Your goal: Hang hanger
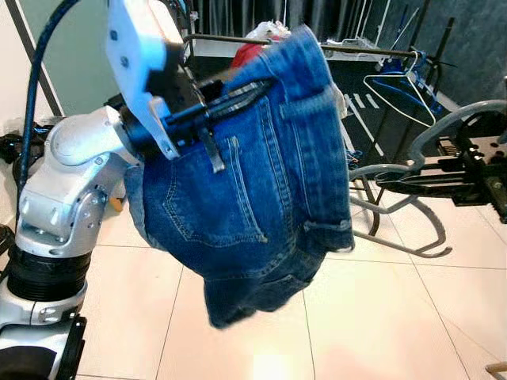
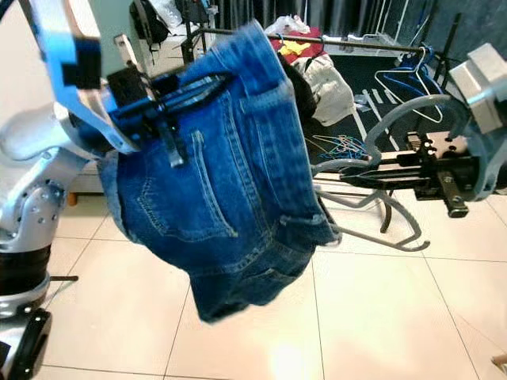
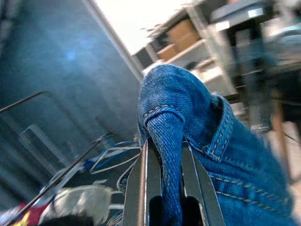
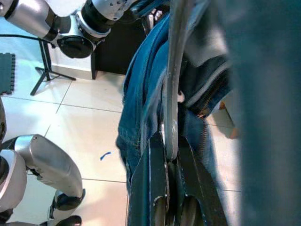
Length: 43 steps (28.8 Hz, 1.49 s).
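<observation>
1. My left gripper point(image 3: 165, 188) has its fingers clamped on a fold of the denim shorts point(image 1: 253, 182) at the waistband, holding them up at chest height in front of the head camera.
2. My right gripper point(image 4: 165, 188) is closed on the grey hanger point(image 2: 396, 170), pinching its bar between the two fingers; in the right wrist view that bar runs up against the denim.
3. In the head views the hanger reaches from the right gripper towards the shorts, its far end hidden behind the cloth.
4. Beyond the shorts stands a clothes rail point(image 1: 372, 51) with empty hangers point(image 1: 400, 87) on it.
5. I judge I'm at the dressing step: shorts not yet settled on the hanger.
6. Next calls for seating the waistband on the hanger, then carrying it to the rail.
</observation>
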{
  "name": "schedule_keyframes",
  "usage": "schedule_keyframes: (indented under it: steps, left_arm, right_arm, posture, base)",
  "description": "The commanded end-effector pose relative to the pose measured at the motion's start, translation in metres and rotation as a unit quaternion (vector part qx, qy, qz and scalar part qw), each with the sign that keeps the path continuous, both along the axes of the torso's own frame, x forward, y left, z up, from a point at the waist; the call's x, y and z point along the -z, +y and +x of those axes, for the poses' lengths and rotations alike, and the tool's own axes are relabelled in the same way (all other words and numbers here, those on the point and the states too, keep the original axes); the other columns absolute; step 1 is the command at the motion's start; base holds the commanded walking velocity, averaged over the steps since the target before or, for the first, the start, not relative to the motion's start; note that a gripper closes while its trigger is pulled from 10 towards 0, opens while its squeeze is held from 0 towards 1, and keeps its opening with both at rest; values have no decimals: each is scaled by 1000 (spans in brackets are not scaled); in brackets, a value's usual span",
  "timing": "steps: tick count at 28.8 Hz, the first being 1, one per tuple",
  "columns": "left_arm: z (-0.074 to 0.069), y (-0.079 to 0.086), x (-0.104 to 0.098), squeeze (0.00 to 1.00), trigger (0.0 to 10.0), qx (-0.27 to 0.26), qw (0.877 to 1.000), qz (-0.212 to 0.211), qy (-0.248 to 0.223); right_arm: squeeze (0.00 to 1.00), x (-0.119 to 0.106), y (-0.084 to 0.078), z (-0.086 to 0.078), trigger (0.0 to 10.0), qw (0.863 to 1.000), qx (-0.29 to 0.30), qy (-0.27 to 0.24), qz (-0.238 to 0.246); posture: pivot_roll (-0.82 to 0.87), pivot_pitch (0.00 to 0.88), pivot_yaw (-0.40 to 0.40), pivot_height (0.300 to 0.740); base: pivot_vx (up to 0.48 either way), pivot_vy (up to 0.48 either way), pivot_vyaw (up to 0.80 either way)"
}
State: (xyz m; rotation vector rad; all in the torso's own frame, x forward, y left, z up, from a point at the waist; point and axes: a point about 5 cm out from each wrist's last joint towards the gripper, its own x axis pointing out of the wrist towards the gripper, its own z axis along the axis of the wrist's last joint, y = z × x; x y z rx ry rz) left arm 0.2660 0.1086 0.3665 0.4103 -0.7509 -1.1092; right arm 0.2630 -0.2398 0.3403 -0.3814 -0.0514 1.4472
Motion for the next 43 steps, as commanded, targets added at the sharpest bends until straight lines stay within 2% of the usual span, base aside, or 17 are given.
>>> schedule_keyframes:
  steps: [1,2,6,13,15,17,20,22,24,27,30,32,36,40,41,42,43]
  left_arm:
    - [-10,-5,-7,0,0,28,999,11,-32]
    - [-19,-14,-7,0,0,67,997,28,-39]
    - [-31,-32,-5,0,0,100,991,68,-52]
    - [-42,-58,-3,0,0,111,985,117,-59]
    - [-44,-79,-4,0,0,94,984,134,-63]
    - [-45,-86,-4,0,0,87,985,136,-63]
    - [-36,-81,-2,0,0,65,986,141,-62]
    - [-21,-67,1,0,0,32,987,144,-63]
    - [5,-39,7,0,0,-60,981,170,-73]
    - [16,-27,8,0,0,-112,973,187,-78]
    - [17,-25,8,0,0,-121,971,189,-78]
    - [23,-10,8,0,0,-163,964,196,-74]
    - [25,-4,8,0,0,-181,960,200,-72]
    - [23,-2,12,0,0,-175,960,208,-65]
    - [3,-19,19,0,0,-65,978,192,-54]
    - [3,-19,19,0,0,-65,978,192,-54]
    - [-11,-27,20,0,0,1,983,178,-47]
  right_arm:
    - [0,-1,0,-1,0,1000,-2,-9,-5]
    - [0,0,1,2,0,1000,0,-11,-1]
    - [0,0,8,5,0,1000,-6,-13,12]
    - [0,0,15,11,0,999,-7,-24,23]
    - [0,1,21,12,0,999,-22,-23,33]
    - [0,1,23,12,0,999,-29,-21,36]
    - [0,1,25,11,0,998,-37,-19,37]
    - [0,0,26,9,0,998,-44,-15,38]
    - [0,0,27,6,0,997,-60,-6,39]
    - [0,1,27,5,0,997,-64,0,39]
    - [0,2,27,5,0,997,-63,1,39]
    - [0,4,26,5,0,997,-59,4,40]
    - [0,4,25,4,0,998,-57,5,41]
    - [0,5,24,4,0,998,-53,6,42]
    - [0,4,22,5,0,998,-44,4,45]
    - [0,4,22,5,0,998,-44,4,45]
    - [0,4,22,6,0,998,-38,3,47]
  posture:
    - [-165,0,-23,740]
    - [-158,0,-23,740]
    - [-150,0,-25,740]
    - [-140,0,-26,740]
    - [-139,0,-26,740]
    - [-140,0,-26,740]
    - [-142,0,-27,740]
    - [-143,0,-26,740]
    - [-144,0,-27,740]
    - [-144,0,-24,740]
    - [-144,0,-24,740]
    - [-141,0,-22,740]
    - [-140,0,-22,740]
    - [-141,0,-23,740]
    - [-141,0,-25,740]
    - [-141,0,-25,740]
    - [-142,0,-25,740]
  base:
    - [0,0,0]
    - [0,0,0]
    - [0,0,0]
    - [0,0,0]
    - [0,0,0]
    - [0,0,0]
    - [0,0,0]
    - [0,0,0]
    - [0,0,0]
    - [0,0,0]
    - [0,0,0]
    - [0,0,0]
    - [0,0,0]
    - [0,0,0]
    - [0,0,0]
    - [0,0,0]
    - [0,0,0]
